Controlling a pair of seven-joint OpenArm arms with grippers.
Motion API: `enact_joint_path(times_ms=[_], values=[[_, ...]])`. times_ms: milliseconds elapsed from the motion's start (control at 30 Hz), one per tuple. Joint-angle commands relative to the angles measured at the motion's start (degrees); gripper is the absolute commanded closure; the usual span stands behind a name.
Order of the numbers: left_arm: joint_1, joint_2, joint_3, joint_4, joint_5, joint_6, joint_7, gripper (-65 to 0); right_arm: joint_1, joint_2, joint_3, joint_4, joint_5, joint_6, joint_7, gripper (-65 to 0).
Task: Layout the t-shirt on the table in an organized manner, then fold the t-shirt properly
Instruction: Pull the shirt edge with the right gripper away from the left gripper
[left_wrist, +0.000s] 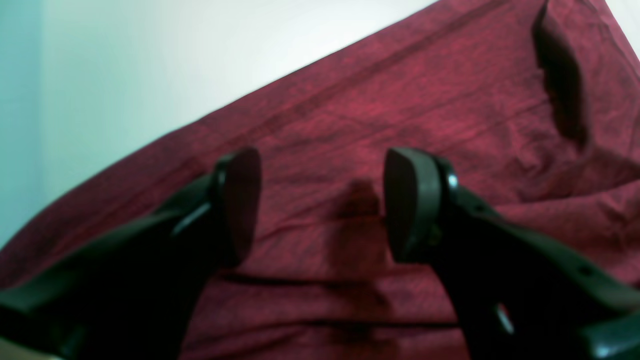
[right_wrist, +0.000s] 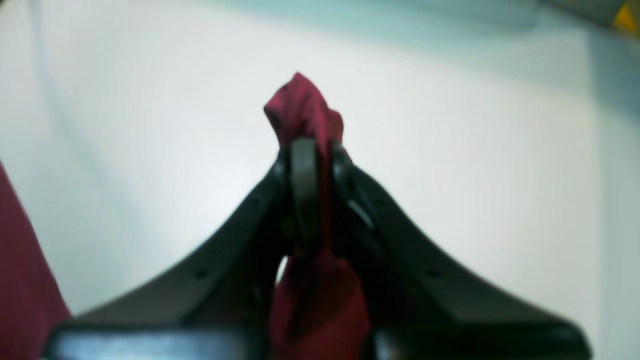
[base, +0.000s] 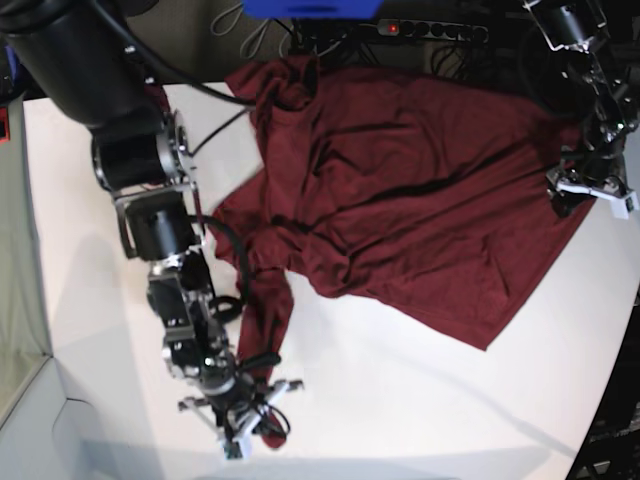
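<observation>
On my right wrist view the right jaws (right_wrist: 312, 150) are pinched tight on a bunch of the shirt (right_wrist: 305, 110), with a tuft of dark red cloth poking out past the tips and more of it bunched between the arms of the jaws behind. In the base view that right arm reaches down the left side, and its jaws (base: 262, 415) sit at the end of a narrow strip of the shirt that trails toward the near edge of the white desk (base: 400, 400). On my left wrist view the left jaws (left_wrist: 322, 200) stand apart with nothing between the pads, hovering over wrinkled red cloth, and I see a dark fold near the upper right corner there. In the base view the left jaws (base: 590, 185) sit at the shirt's right edge. The shirt (base: 420, 190) itself lies spread across the far and middle part of the desk, creased and uneven, with one corner pointing toward the near right and a crumpled part near the far left. A black power strip (base: 425, 30) lies beyond the far edge of the desk.
</observation>
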Motion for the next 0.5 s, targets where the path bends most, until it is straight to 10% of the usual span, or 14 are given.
enact_joint_path(times_ms=[0,467], values=[[0.35,-0.51,0.01,0.18,0.70,0.71,1.92,-38.4,3.18,-0.89,0.38,1.02,0.42,-0.07,1.26,0.0],[0.35,-0.60,-0.25,0.18,0.70,0.71,1.83,-38.4,13.29,-8.89,0.30,0.75,0.15,0.02,1.26,0.0]])
